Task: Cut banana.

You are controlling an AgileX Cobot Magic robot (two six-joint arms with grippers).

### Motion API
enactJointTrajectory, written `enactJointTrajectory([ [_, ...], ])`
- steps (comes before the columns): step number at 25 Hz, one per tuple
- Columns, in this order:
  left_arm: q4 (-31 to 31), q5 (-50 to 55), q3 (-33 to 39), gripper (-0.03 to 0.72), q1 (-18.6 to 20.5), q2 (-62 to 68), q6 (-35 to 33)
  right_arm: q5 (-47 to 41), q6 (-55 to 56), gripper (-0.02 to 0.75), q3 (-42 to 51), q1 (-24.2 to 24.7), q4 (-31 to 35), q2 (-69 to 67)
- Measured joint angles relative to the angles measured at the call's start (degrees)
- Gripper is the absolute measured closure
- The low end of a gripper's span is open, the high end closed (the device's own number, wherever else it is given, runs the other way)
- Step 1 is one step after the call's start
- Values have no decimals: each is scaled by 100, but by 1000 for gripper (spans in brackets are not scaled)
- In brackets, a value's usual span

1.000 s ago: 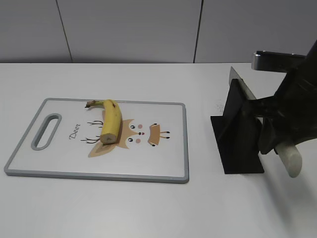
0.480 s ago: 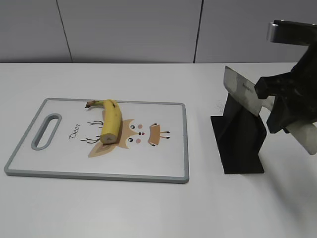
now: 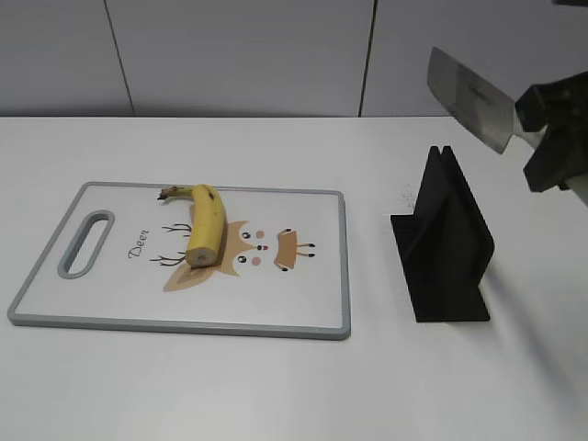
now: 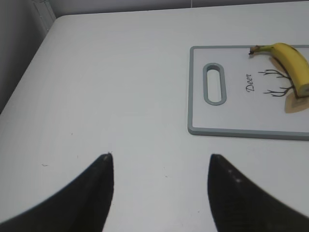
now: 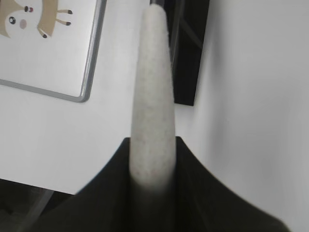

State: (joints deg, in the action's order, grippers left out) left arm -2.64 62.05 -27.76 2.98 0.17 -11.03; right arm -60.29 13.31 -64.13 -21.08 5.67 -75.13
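My right gripper (image 5: 150,164) is clamped on the pale speckled handle (image 5: 152,96) of a broad steel cleaver (image 3: 470,97), blade raised in the air above the black slotted knife stand (image 3: 445,241) on the white table (image 3: 276,386). Far to that claw's left, the short curved yellow banana (image 3: 206,224) lies on the grey-rimmed white cutting board (image 3: 322,303), its dark stem pointing away toward the wall and its blunt cut end over the orange deer print (image 3: 241,250). My left gripper (image 4: 159,181) hovers over bare table with its black fingers (image 4: 99,186) apart, holding nothing; the board and banana sit ahead of it and to its right.
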Motion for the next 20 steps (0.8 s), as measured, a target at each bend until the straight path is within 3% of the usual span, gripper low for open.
enactJointTrajectory([
  [8,-29,5,-7,99,0,40,-6,49,-1600,568,-560,0,122,12],
  [12,-267,28,-223,99,0,347,-354,225,-2411,568,-766,0,348,12],
  [17,-471,-239,-659,99,0,977,-713,363,-3530,568,-984,0,1080,12],
  [20,-1003,-669,-812,99,-26,1364,-1180,326,-4185,568,-1197,0,1497,-60],
])
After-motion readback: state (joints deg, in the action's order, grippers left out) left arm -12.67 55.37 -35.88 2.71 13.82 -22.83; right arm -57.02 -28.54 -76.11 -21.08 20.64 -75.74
